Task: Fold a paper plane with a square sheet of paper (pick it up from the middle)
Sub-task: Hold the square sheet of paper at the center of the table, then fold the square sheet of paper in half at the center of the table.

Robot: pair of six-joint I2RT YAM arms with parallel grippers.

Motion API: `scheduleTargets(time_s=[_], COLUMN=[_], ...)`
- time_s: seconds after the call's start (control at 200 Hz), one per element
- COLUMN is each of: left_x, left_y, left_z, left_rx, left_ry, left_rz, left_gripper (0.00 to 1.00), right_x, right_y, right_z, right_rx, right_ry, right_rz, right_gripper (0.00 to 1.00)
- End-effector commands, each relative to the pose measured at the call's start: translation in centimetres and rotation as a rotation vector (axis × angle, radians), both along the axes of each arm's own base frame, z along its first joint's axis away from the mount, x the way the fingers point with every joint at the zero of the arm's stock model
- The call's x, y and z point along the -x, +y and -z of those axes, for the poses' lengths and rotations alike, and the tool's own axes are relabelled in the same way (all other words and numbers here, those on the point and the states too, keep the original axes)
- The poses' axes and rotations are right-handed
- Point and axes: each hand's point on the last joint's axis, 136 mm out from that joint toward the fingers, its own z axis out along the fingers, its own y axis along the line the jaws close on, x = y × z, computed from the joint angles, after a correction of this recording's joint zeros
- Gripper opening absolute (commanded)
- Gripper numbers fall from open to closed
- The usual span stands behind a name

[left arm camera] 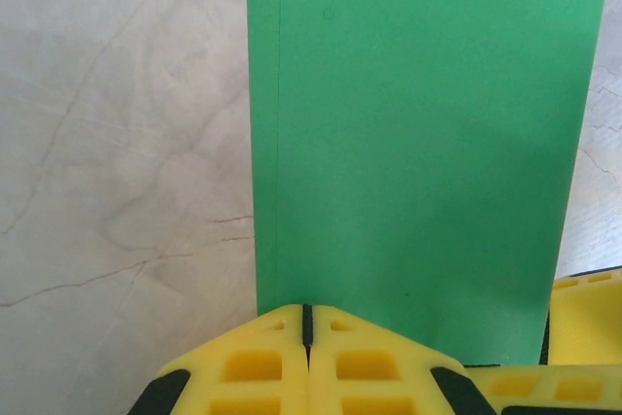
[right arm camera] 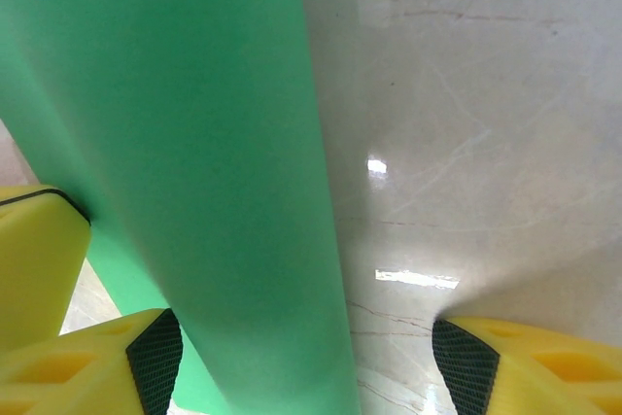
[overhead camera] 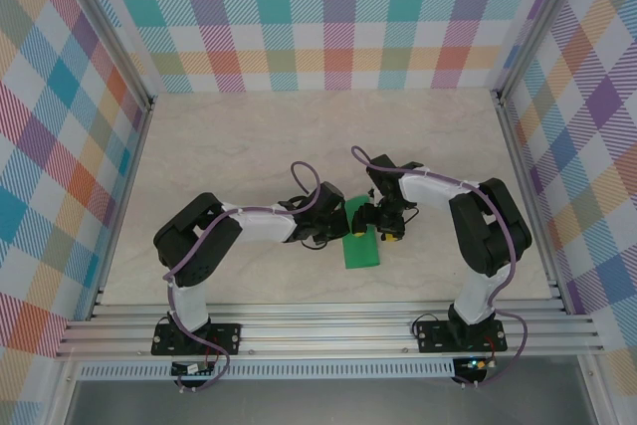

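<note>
A square sheet of paper, bright green and unmarked, is doubled over on itself. Its two layers sit slightly out of line along one long edge, and the far end curves softly rather than lying creased. In the top view it lies between the two arms, near the middle front of the pale marbled bench. The left hand is closed tight, its yellow fingers pinching the sheet's near edge. The right hand is spread wide, holding nothing. The paper runs past one of its fingers. This appears to be the first centre fold, made but not yet pressed. The next move probably calls for aligning the edges, then flattening the crease without the sheet slipping.
</note>
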Motion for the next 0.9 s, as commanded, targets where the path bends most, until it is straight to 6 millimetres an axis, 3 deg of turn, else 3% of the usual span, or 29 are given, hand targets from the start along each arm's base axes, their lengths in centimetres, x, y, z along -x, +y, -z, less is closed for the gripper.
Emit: scheduleTargets(time_s=[0.0,0.18,0.46,0.555,0.615,0.775,0.895], left_x=[0.7,1.0,1.1,1.0,1.1,1.2,1.2], left_y=[-0.1,0.6,0.3,0.2,0.1,0.1,0.1], left_z=[0.9,1.4,1.7,1.8,1.9,1.9,1.9], left_rx=[-0.037,-0.064,-0.063,-0.065,-0.068,-0.071,-0.075], left_ry=[0.019,0.022,0.028,0.028,0.027,0.030,0.031], left_rz=[0.008,0.006,0.022,0.027,0.030,0.035,0.039], left_gripper=[0.00,0.00,0.00,0.00,0.00,0.00,0.00], right_x=[0.4,-0.4,-2.5,-2.3,-2.1,-1.5,-1.4], right_y=[-2.1,-1.6,-0.7,0.8,1.9,3.7,3.5], right_z=[3.5,1.4,-5.9,-7.4,-8.0,-7.7,-6.3], right_rx=[0.122,0.091,-0.094,-0.244,-0.337,-0.489,-0.521], right_ry=[0.013,-0.039,-0.244,-0.254,-0.248,-0.191,-0.148], right_rz=[-0.016,-0.018,0.013,0.004,0.001,-0.012,0.003], right_gripper=[0.75,0.77,0.79,0.66,0.50,0.25,0.21])
